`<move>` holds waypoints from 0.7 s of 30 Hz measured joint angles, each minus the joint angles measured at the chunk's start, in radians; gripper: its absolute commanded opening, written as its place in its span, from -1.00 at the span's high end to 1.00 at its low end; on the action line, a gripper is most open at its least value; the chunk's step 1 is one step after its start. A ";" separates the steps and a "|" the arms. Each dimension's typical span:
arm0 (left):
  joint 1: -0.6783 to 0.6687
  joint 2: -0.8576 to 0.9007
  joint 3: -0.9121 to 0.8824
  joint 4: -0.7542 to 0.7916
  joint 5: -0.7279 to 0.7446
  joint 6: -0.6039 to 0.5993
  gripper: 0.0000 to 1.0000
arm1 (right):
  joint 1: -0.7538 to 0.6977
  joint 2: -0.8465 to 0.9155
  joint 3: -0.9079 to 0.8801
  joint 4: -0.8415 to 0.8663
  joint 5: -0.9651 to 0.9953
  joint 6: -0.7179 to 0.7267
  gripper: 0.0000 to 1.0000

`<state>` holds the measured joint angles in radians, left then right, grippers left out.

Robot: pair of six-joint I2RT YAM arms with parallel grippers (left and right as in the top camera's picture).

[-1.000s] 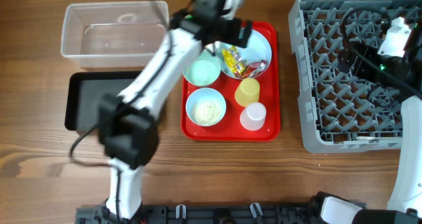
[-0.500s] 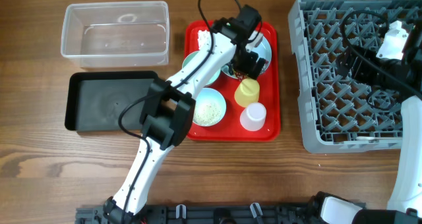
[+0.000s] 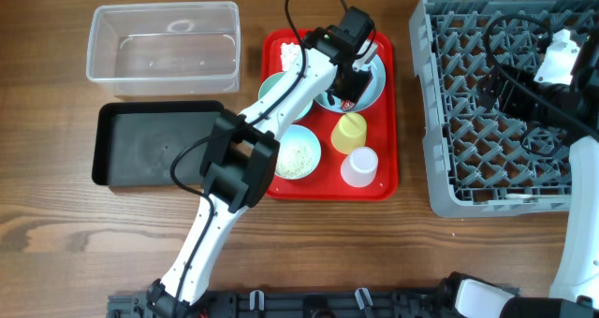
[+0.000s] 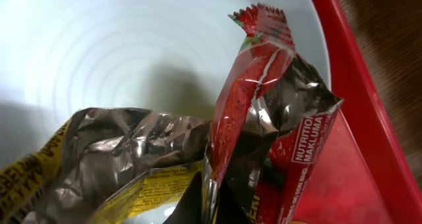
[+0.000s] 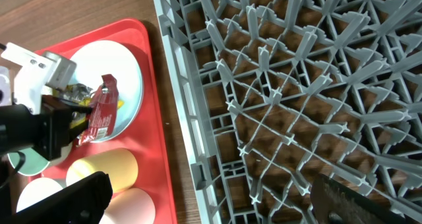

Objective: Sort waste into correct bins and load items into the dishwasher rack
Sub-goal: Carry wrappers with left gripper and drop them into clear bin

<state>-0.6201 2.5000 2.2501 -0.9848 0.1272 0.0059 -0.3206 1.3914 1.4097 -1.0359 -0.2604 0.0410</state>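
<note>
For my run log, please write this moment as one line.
left end effector: shut on candy wrappers over plate | right end effector: open above dishwasher rack

The left claw [image 3: 350, 84], a second ago a blur above the red tray's [image 3: 379, 182] end nearest the surface's far edge, has come down onto the light blue plate [image 3: 376, 72] and pinched the candy wrappers [image 5: 101, 112], which now stand bunched up instead of lying flat.

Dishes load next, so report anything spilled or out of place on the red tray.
Loose rice grains lie in one bowl, and a crumpled tissue sits in the tray's far corner. The left gripper pinches candy wrappers over the plate. Nothing lies spilled on the table.
</note>
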 measured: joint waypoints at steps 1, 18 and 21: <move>0.001 -0.007 0.007 0.000 0.000 -0.004 0.92 | 0.000 0.000 0.000 0.000 0.000 0.000 -0.98; 0.581 -0.244 0.042 -0.203 -0.156 -0.106 -0.99 | 0.000 0.000 0.000 0.000 0.000 0.000 -0.99; 0.599 -0.242 0.040 -0.196 -0.160 -0.124 -0.99 | 0.000 0.000 0.000 -0.003 0.000 0.000 -0.98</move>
<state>-0.0216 2.2581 2.2898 -1.1805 -0.0326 -0.1181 -0.3206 1.3914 1.4097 -1.0393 -0.2604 0.0414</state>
